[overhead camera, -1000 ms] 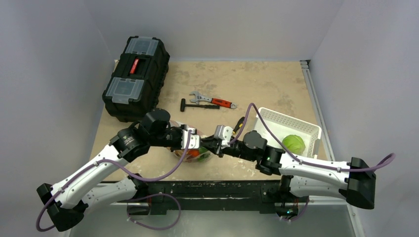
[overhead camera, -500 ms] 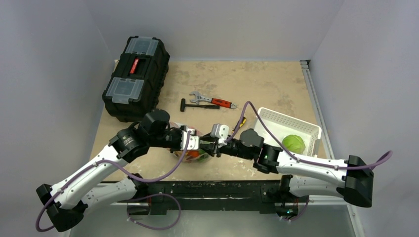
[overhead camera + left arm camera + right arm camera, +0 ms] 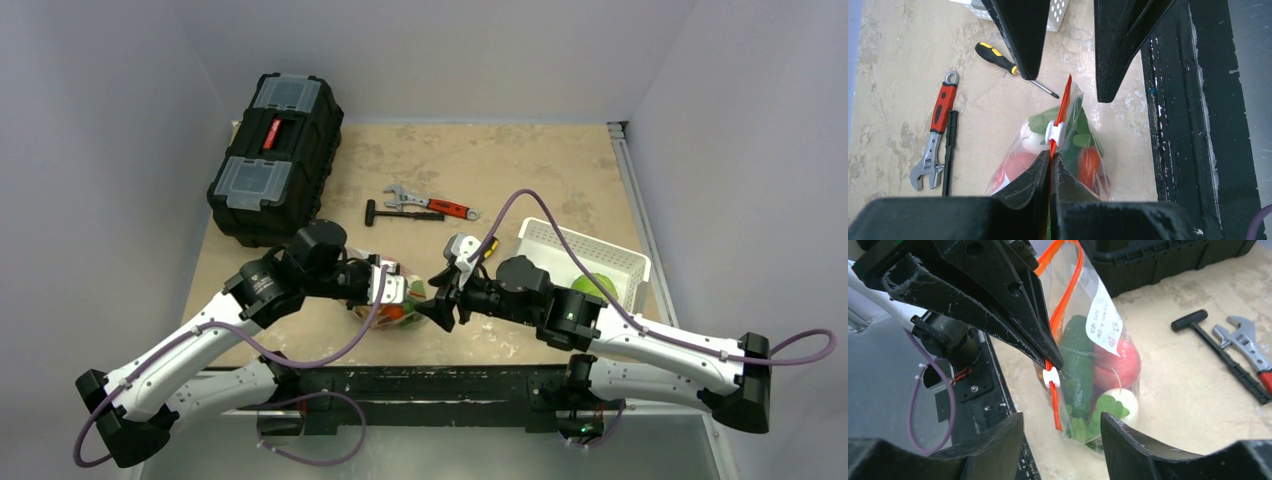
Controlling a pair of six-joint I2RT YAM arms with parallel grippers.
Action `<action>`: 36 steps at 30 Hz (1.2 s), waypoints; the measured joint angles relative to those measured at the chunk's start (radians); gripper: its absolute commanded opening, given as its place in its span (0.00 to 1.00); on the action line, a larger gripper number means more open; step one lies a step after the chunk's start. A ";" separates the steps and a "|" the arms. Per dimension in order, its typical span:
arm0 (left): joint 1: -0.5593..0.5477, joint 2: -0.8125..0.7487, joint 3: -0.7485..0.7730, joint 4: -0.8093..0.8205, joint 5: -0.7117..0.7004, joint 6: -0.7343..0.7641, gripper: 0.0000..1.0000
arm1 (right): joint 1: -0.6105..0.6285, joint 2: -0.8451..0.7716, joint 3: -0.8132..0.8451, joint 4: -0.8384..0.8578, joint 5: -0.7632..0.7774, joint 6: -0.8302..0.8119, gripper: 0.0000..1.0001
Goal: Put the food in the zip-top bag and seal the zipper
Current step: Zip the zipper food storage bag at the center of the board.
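Upper left of the overhead view, the black toolbox (image 3: pixel 275 155) sits out of the play. Just right of it, the left pincer (image 3: pixel 398 292) stays clamped tight on the orange zipper (image 3: pixel 1064 97). It holds the clear bag (image 3: pixel 392 310) upright on the tabletop (image 3: pixel 540 165), low in the middle of the frame, right where it stood a second ago.

The food is inside. In the right wrist view there's a green cucumber (image 3: pixel 1078 360), a red piece (image 3: pixel 1120 365), a white radish (image 3: pixel 1122 399) and leafy greens (image 3: pixel 1083 429), all behind the plastic.

Now the change! The right pincer (image 3: pixel 440 303), pinched nearly closed at the bag's edge a second ago, springs wide and lets go. Its two black fingers stand well apart, one on each side of the zipper, touching nothing. The arm behind it has swung back toward the right of the frame.

The little white slider (image 3: pixel 1055 132) is left sitting on the strip, just beside the left pincer's tips.

That reads like the end of a pull along the zipper, or a release to take a fresh grip. I can't tell whether the strip is shut along its whole length. Above the left pincer in the right wrist view, the orange lines seem to part, so the seal may not be finished.

Far right, the white basket (image 3: pixel 560 245) waits, not part of this job.
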 measured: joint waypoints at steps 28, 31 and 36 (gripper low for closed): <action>0.000 -0.008 0.000 0.031 0.053 -0.019 0.63 | 0.000 0.151 0.148 -0.124 -0.005 -0.057 0.00; 0.000 -0.007 0.000 0.044 0.080 -0.034 0.64 | 0.000 0.131 0.137 -0.118 -0.026 -0.068 0.00; 0.000 0.003 0.000 0.074 0.113 -0.061 0.59 | 0.000 0.127 0.136 -0.118 -0.060 -0.089 0.00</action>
